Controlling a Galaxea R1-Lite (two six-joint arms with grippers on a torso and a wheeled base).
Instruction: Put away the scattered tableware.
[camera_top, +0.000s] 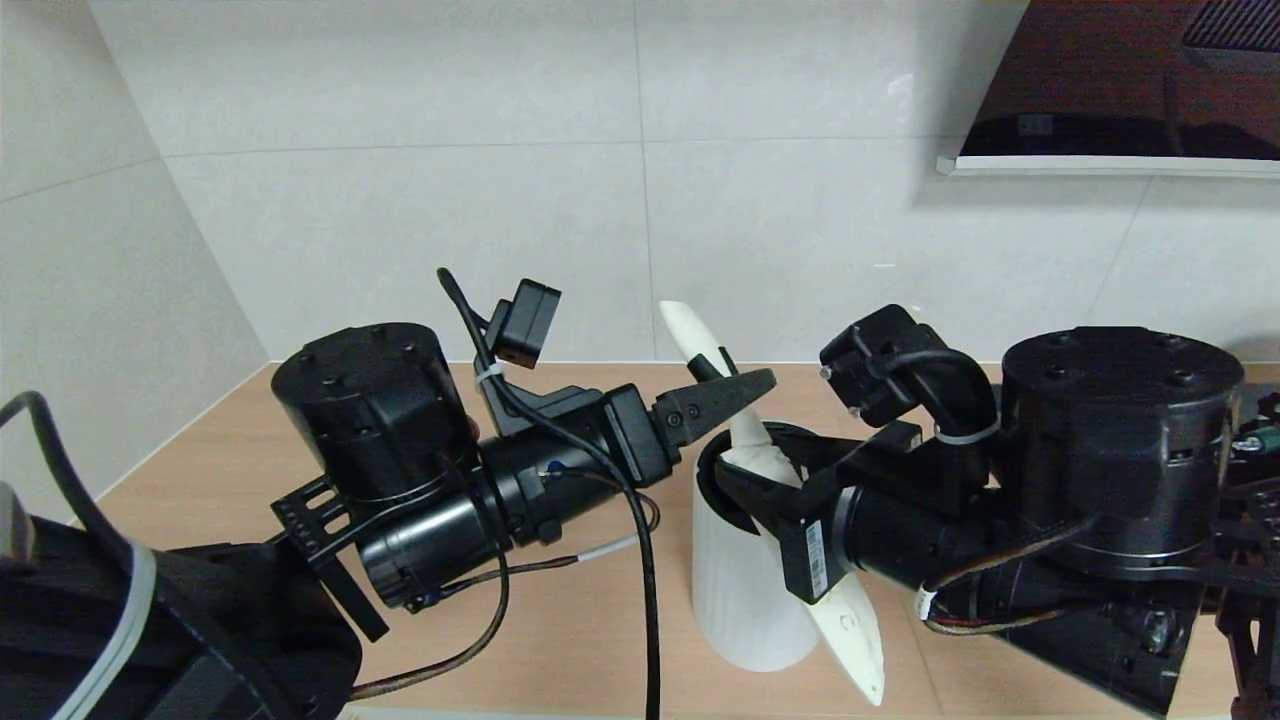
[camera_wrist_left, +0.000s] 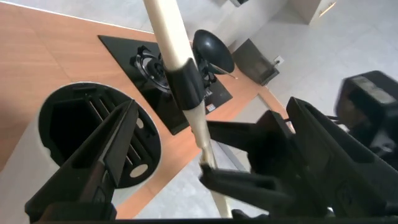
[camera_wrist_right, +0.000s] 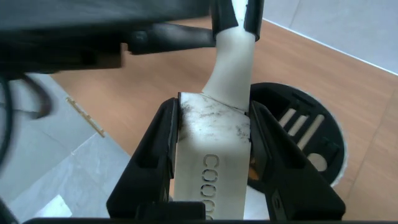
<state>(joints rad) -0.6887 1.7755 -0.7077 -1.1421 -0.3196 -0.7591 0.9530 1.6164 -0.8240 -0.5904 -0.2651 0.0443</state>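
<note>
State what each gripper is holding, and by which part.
Only the right gripper holds the white utensil over the holder: the left gripper is open around its narrow handle, and the right gripper clamps its broad flat end.

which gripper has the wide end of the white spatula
The right gripper: it clamps the spatula by its broad blade; the left gripper is open around the thin handle.

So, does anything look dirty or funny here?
Yes. The white utensil has dark smudges on its broad part, just where the right gripper clamps it. It is also tilted over the holder, with its broad end outside, not standing inside.
</note>
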